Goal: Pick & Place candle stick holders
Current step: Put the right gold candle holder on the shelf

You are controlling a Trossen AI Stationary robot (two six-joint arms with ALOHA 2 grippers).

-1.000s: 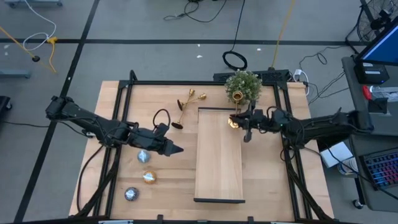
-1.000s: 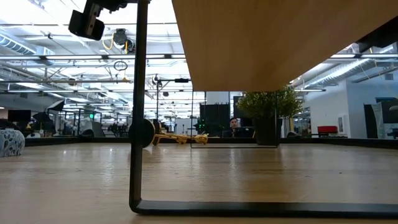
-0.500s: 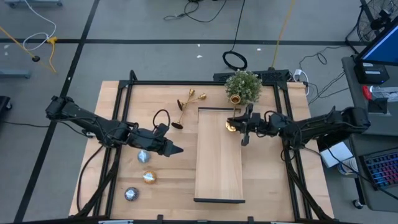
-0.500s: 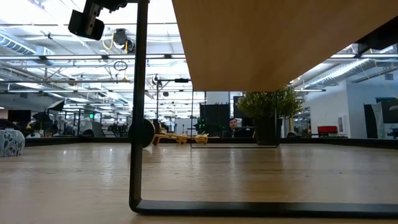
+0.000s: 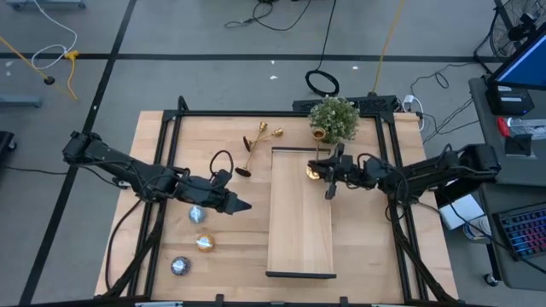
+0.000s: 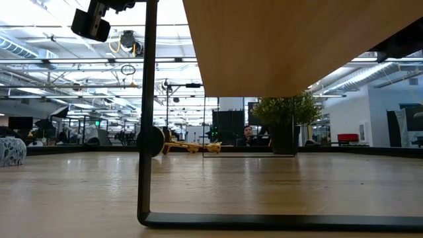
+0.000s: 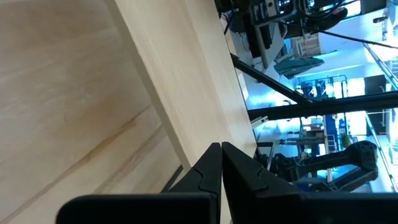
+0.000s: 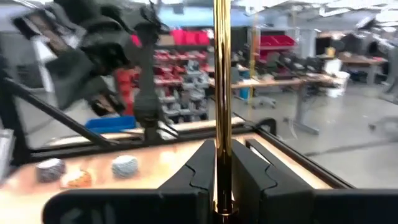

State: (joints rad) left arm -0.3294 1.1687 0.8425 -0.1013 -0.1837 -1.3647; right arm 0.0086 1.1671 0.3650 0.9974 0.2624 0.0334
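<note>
From the high view, you are in the carrying step: your right gripper (image 5: 331,176) is over the far end of the long wooden board (image 5: 300,230) in the middle of the table (image 5: 162,136), and it pinches a gold candle stick holder (image 5: 314,171) by its thin stem. Its shiny round end shows on the left side of the fingers. My guess is that your next move is to lower it onto the board, stand it up straight, and only then let go. Two more candle stick holders (image 5: 258,139) lie on their sides on the table, far and to the left of the board. The green plant (image 5: 333,118) stands at the far edge, just behind your right gripper, so watch you do not bump it. Your left gripper (image 5: 240,204) waits well above the table to the left of the board, with its fingers pressed together and nothing in them. Three small round balls (image 5: 197,214) sit near it. In the low view, you see the underside of the board up close, its dark leg (image 6: 148,112), and the lying holders far back. In the left wrist view, the two dark fingers meet with no gap, above bare wood. In the right wrist view, the gold stem (image 8: 221,74) runs straight up between the fingers, held tight.
</note>
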